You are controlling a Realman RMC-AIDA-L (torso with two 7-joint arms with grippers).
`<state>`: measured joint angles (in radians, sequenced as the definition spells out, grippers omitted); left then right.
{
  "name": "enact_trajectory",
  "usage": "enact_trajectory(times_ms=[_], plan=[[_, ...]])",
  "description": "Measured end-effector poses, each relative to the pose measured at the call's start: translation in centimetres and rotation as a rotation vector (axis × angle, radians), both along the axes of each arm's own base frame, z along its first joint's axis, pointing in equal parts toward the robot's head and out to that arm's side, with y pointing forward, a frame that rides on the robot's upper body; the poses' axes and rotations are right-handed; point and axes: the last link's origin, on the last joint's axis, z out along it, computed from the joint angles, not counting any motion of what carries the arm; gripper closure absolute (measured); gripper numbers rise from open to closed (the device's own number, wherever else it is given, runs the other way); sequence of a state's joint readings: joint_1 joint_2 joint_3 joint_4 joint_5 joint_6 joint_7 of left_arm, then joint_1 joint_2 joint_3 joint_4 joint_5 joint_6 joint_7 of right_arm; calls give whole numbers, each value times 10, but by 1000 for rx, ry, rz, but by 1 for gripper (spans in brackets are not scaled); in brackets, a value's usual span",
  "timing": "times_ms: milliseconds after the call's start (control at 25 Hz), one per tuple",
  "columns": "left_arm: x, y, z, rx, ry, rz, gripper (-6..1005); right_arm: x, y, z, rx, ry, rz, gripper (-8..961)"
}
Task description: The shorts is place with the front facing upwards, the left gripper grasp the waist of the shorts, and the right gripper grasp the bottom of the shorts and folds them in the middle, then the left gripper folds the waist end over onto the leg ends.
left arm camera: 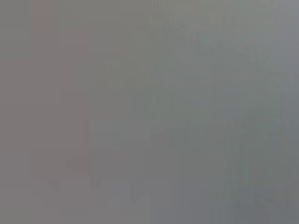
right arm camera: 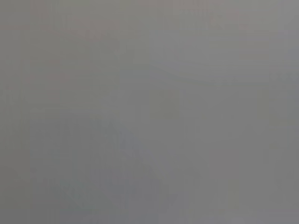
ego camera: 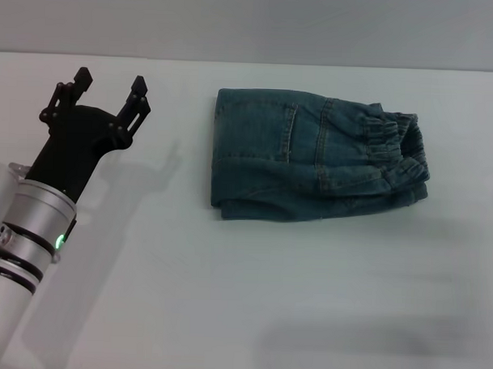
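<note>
Blue denim shorts [ego camera: 312, 154] lie folded into a compact bundle on the white table in the head view, with the elastic waist [ego camera: 398, 141] bunched on top at the right end. My left gripper [ego camera: 110, 91] hovers open over the table well to the left of the shorts, holding nothing. The right gripper is out of the head view. Both wrist views show only plain grey, with no shorts or fingers.
The white table [ego camera: 242, 298] spreads around the shorts on every side. A grey wall runs along the table's far edge [ego camera: 315, 64].
</note>
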<state>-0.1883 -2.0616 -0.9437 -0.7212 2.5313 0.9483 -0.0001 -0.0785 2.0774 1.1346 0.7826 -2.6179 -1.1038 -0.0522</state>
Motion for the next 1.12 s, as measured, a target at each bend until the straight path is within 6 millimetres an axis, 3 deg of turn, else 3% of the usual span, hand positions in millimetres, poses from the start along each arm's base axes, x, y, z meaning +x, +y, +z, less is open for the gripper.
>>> enact_trajectory(times_ms=[1120], plan=[[6,-5,-2,11,2,-35,201,7,-4,-2,9,-38,9,386]])
